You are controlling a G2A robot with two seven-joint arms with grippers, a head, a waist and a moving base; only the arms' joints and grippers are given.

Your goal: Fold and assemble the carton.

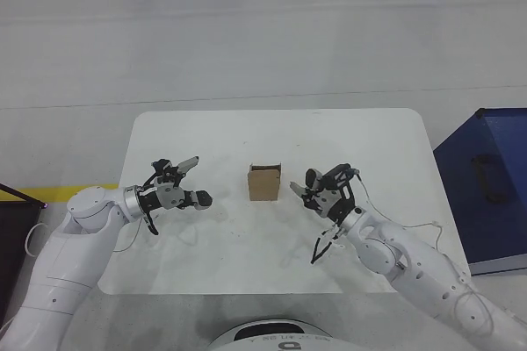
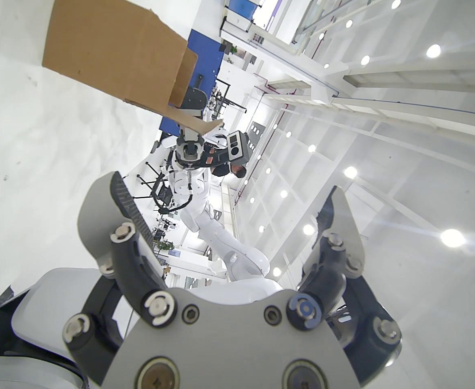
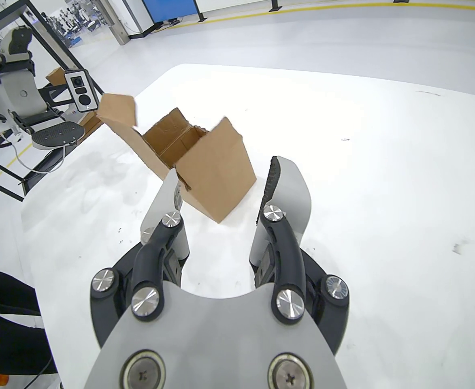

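**Carton (image 1: 264, 182) upright between two spread grippers**

Stands on its base near the middle of the white table (image 1: 378, 158), mouth facing straight up. Appears longest from base to mouth, so long axis vertical. Top flaps not folded in: one leaning outward past its wall, the others standing up around the opening. Brown walls square to the tabletop, no tilt to be seen.

Flanked on two opposite sides, touched on neither. Just beside one wall, the right gripper (image 1: 306, 182): fingers parted, nothing between them, tips pointed at the carton with a narrow strip of table showing in the gap. On the opposite side and farther off, the left gripper (image 1: 196, 181): fingers spread wide, likewise empty, held above the tabletop and aimed toward the carton. From the left wrist view, carton well ahead of the fingertips, the right arm beyond it.
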